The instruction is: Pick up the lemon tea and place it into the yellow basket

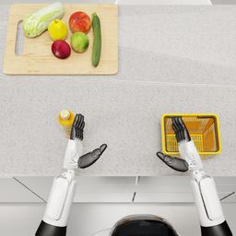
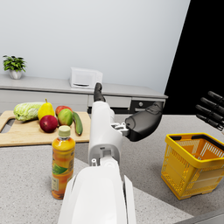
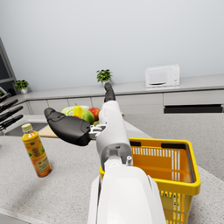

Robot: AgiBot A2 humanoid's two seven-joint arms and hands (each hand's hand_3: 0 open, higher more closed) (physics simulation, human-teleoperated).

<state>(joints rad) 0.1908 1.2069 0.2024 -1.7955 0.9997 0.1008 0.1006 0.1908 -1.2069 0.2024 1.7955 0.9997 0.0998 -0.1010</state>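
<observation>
Task barely begun, judging by how things lie. Landmark taken: the yellow basket point(image 1: 191, 134), standing on the speckled countertop point(image 1: 138, 92) near its front edge. Well to the left of the basket, upright on the counter, stands the lemon tea point(image 1: 65, 120), an orange bottle with a pale cap; nothing holds it and it is not tilted. Just beside it, on the side toward the basket, hovers the left hand point(image 1: 83, 143), fingers point(image 1: 77, 126) extended straight and close together alongside the bottle, thumb splayed out toward the basket, nothing between them; whether the fingers touch the bottle cannot be told, though the left wrist view shows the bottle point(image 2: 62, 162) standing apart from the forearm. Far behind, also left of the basket, a wooden cutting board point(image 1: 27, 64) carries produce, untouched and no part of the job. Over the basket's near left corner hangs the right hand point(image 1: 179, 147), fingers straight and near together above the basket interior, thumb spread out toward the bottle, holding nothing. The basket looks empty in the right wrist view point(image 3: 175, 166). Done: at most an approach to the bottle. Left: grasp, lift, carry across to the basket, release inside.
</observation>
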